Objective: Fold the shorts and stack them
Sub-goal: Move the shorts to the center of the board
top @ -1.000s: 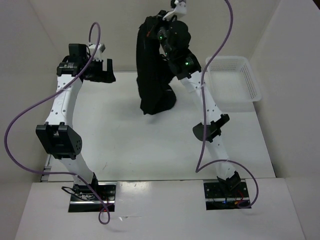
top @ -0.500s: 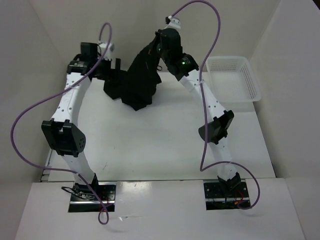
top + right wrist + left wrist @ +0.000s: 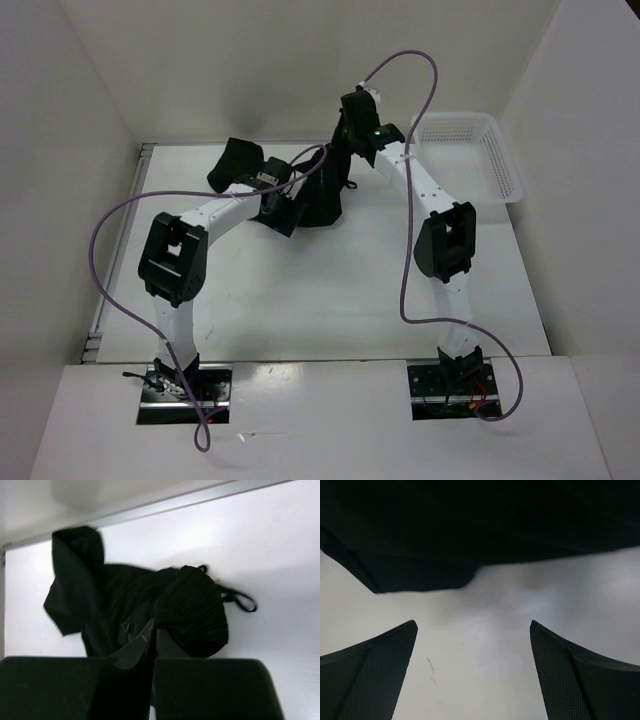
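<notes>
The black shorts (image 3: 322, 195) lie bunched on the white table at the back middle, with one part still raised toward my right gripper (image 3: 338, 160). In the right wrist view that gripper (image 3: 154, 625) is shut on the shorts (image 3: 195, 610), its tips pinching fabric beside the ribbed waistband. A drawstring loop (image 3: 240, 600) rests on the table. My left gripper (image 3: 287, 208) sits low at the front edge of the heap. In its own view it (image 3: 472, 622) stands open over bare table, and a hem of the shorts (image 3: 470, 530) hangs just beyond the fingertips.
A white mesh basket (image 3: 470, 165) stands at the back right of the table. White walls enclose the table at the left, back and right. A metal rail (image 3: 200, 500) runs along the table's far edge.
My right gripper has brought the hanging shorts down onto the table. My left arm has swung right and dropped low, so its open gripper now sits at the shorts' front edge.
</notes>
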Controlling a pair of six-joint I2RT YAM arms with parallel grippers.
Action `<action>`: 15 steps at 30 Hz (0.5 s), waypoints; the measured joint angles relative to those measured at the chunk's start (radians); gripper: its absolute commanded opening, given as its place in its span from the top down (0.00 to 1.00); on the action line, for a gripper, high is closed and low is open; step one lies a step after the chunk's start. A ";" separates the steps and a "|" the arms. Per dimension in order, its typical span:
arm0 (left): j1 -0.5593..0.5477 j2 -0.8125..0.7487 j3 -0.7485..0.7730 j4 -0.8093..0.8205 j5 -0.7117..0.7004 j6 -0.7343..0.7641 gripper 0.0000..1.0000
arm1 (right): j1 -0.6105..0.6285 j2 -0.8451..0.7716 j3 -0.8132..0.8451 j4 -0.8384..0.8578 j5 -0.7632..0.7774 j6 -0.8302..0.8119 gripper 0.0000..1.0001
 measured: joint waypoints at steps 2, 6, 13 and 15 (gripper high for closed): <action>0.002 0.033 0.001 0.057 -0.062 0.000 0.00 | -0.037 -0.001 0.000 0.008 0.000 0.000 1.00; 0.007 0.108 0.030 0.137 -0.149 0.000 0.00 | -0.099 -0.001 -0.006 0.023 -0.005 0.000 1.00; 0.003 0.183 0.081 0.218 -0.202 -0.002 0.42 | -0.132 0.000 -0.020 0.029 -0.038 0.000 1.00; 0.003 0.200 0.084 0.214 -0.196 0.000 0.64 | -0.134 0.000 -0.020 0.029 -0.048 0.000 1.00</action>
